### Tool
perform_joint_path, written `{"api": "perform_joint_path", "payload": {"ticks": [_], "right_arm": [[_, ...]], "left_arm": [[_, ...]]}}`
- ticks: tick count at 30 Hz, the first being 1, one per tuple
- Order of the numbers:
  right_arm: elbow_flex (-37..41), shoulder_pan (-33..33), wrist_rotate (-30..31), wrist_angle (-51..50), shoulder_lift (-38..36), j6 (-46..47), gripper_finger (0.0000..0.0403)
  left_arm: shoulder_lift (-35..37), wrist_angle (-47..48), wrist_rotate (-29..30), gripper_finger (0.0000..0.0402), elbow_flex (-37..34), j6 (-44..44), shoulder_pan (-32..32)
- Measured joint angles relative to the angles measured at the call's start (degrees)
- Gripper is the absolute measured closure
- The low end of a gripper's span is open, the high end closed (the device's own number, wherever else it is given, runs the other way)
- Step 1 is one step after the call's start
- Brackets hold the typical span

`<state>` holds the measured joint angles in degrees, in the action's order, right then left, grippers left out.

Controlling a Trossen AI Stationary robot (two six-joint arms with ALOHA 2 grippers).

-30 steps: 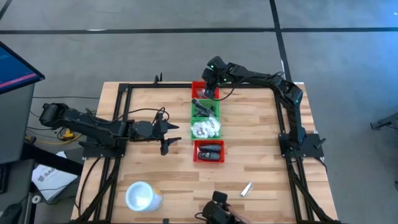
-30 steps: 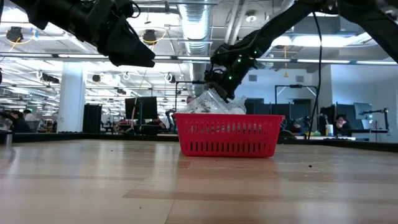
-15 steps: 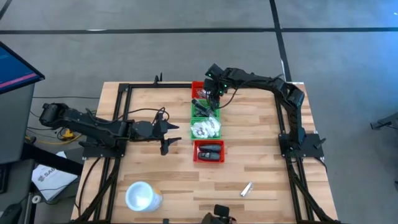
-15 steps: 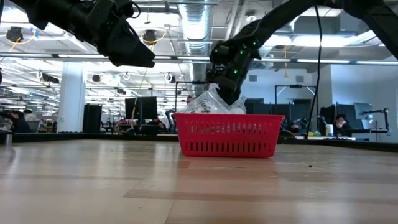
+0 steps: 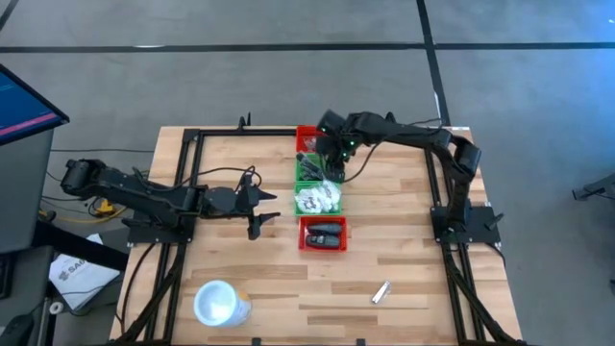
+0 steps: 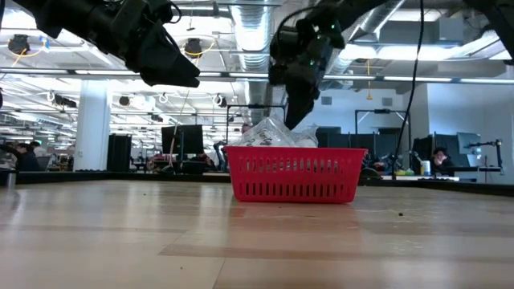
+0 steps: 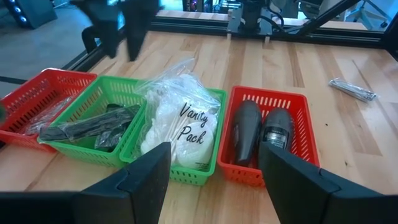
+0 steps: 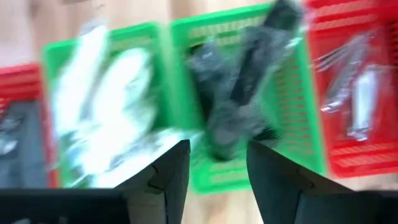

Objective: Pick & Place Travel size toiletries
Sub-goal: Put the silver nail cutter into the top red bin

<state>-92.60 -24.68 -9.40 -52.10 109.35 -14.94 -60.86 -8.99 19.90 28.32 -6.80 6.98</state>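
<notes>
Fingers of right gripper (image 8: 214, 180) apart, empty, over green bin (image 5: 315, 169) of dark packets (image 8: 239, 93). Left gripper (image 7: 214, 180) parted, waiting beside vanity packet (image 7: 180, 121). Silver tube (image 5: 381, 292) lies apart on worktop (image 5: 240, 259).

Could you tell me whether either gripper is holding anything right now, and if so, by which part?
Nothing is held. The right gripper hovers open and empty above the green bin of dark items; the left gripper waits open beside the bins.
</notes>
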Motion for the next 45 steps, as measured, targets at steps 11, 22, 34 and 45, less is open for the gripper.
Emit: {"api": "perform_joint_path", "payload": {"ticks": [11,22,34,45], "right_arm": [[0.00,8.74,-1.32,-9.30,-3.93,4.23,0.0263],[0.17,20.32,-1.32,-16.13,-4.62,10.67,0.0266],[2.10,35.58,0.55,-12.33,-4.58,20.84,0.0270],[2.10,45.09,9.48,-12.18,-4.58,30.57,0.0281]], "left_arm": [[0.00,0.01,-0.15,0.0165,0.00,-1.16,0.00],[0.00,0.01,-0.11,0.0165,0.00,-1.14,0.00],[0.00,0.30,0.09,0.0165,0.00,-1.08,0.00],[0.00,0.06,0.04,0.0165,-2.73,-2.49,0.04]]}}
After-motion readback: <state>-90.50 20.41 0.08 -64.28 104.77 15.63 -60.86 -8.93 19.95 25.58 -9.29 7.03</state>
